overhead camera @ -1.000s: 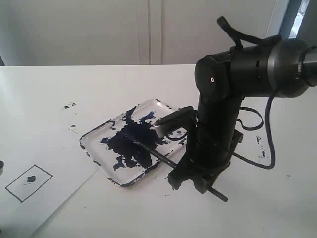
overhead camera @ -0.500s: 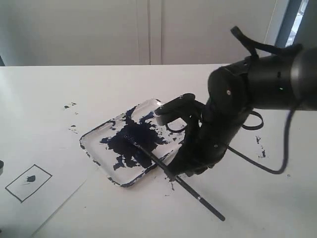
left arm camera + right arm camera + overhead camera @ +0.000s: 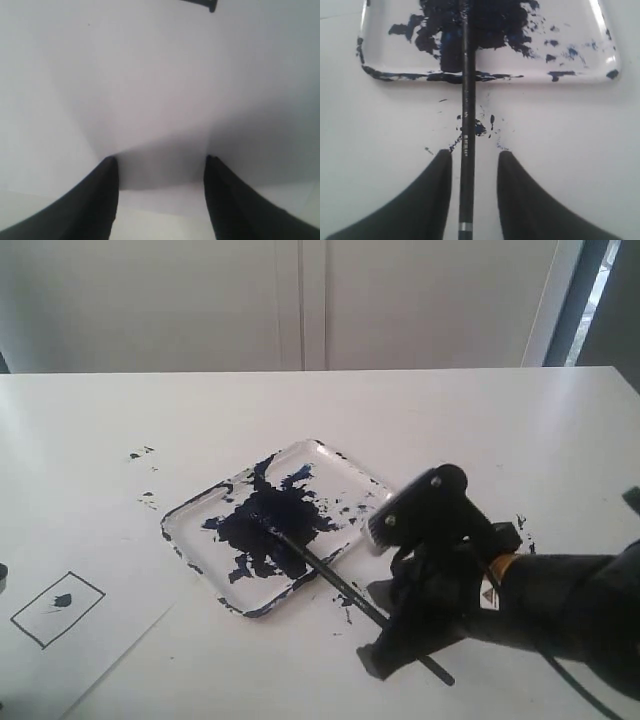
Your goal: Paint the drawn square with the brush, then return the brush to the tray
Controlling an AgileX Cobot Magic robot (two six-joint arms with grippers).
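Observation:
The brush [image 3: 320, 570] lies slanted, its dark tip in the paint of the tray [image 3: 330, 452] and its handle out over the rim on the table. My right gripper [image 3: 378, 625] is open low over the handle end. In the right wrist view the brush [image 3: 466, 100] runs loose between the spread fingers of that gripper [image 3: 472, 152], toward the tray [image 3: 580, 70]. The drawn square [image 3: 58, 609], with a small dark smear inside, is on the paper at the far left. My left gripper [image 3: 159, 159] is open over a bare white surface.
The white paper sheet [image 3: 90, 650] covers the near-left corner of the table. Dark paint splatters [image 3: 140, 453] dot the table left of the tray, more splatters [image 3: 525, 525] to its right, and some under the brush handle [image 3: 480, 127].
My right gripper has opened and let go of the brush. The arm has turned at the wrist, with the gripper staying nearly in place. The brush now rests on the tray and table.

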